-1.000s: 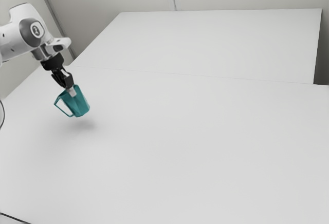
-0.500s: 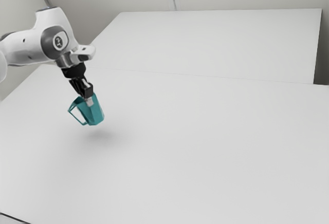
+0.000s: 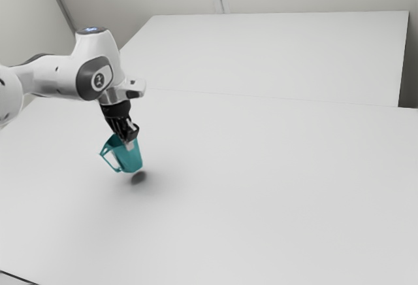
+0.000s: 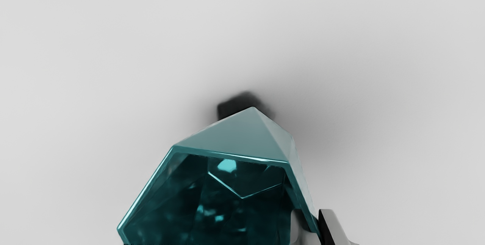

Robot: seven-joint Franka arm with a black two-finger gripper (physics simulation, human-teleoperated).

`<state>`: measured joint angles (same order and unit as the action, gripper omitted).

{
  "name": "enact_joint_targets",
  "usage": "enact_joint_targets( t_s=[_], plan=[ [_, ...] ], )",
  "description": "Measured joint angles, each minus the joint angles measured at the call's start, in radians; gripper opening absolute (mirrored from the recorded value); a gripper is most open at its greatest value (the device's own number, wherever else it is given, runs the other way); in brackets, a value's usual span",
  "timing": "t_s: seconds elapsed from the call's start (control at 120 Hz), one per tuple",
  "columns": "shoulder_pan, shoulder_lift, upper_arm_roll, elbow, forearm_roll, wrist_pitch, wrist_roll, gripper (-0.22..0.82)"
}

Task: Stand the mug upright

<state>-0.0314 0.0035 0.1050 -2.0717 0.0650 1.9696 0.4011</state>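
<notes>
My gripper [image 3: 130,145] is pinching the teal mug [image 3: 131,160] by its wall, one finger inside, one outside, and it's hanging tilted just above the table [image 3: 261,187]!

Glossy mug [image 4: 223,188]; smooth, matt table [image 4: 113,55]

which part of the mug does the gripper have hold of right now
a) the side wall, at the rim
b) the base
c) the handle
a: in the wrist view the gripper has one fingertip inside the mug and the other outside, with the side wall pinched between them near the rim.
</notes>
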Motion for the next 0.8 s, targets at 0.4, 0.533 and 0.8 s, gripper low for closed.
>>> enact_joint_targets(
  t_s=[0.4,0.533,0.8],
  plan=[
    [-0.065,0.014,-0.031,-0.086,0.031,0.149,-0.139,-0.18],
    [-0.082,0.019,-0.031,-0.102,0.035,0.182,-0.176,-0.18],
    [-0.059,0.018,-0.03,-0.111,0.03,0.206,-0.227,0.14]
  ],
)
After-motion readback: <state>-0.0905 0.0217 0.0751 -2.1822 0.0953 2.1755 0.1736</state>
